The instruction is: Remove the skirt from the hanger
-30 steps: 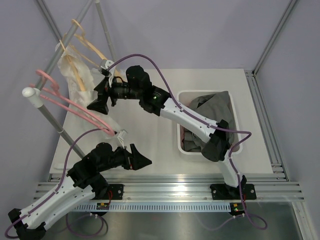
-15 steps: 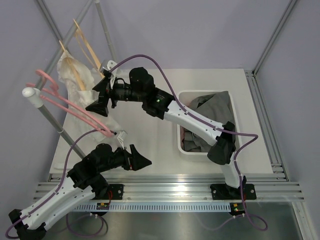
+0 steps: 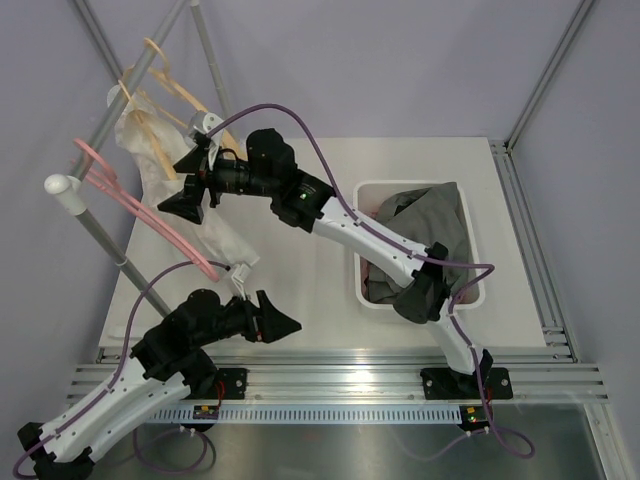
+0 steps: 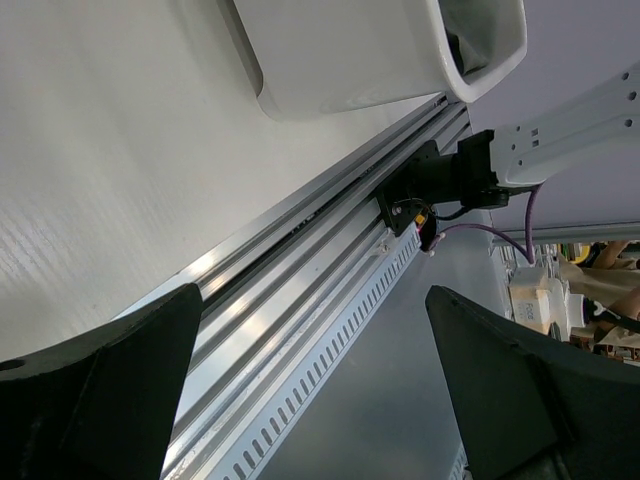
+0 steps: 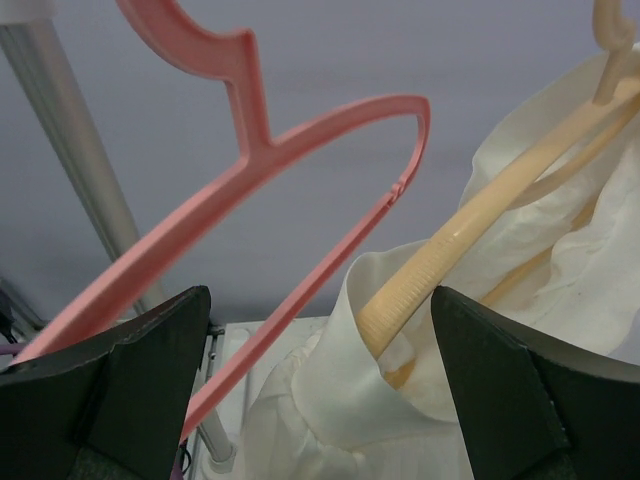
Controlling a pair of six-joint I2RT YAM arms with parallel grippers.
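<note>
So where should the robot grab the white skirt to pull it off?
Probably the bunched fold of the white skirt under the sloping beige hanger, straight ahead of the right gripper; the cloth sticks out there, so the open jaws can pinch it.

Soft, even light all round leaves only faint shadows on the table (image 3: 310,285). The aluminium rail (image 3: 340,383) glints brightly, and the fingers (image 5: 90,400) nearest the right wrist lens blur.
</note>
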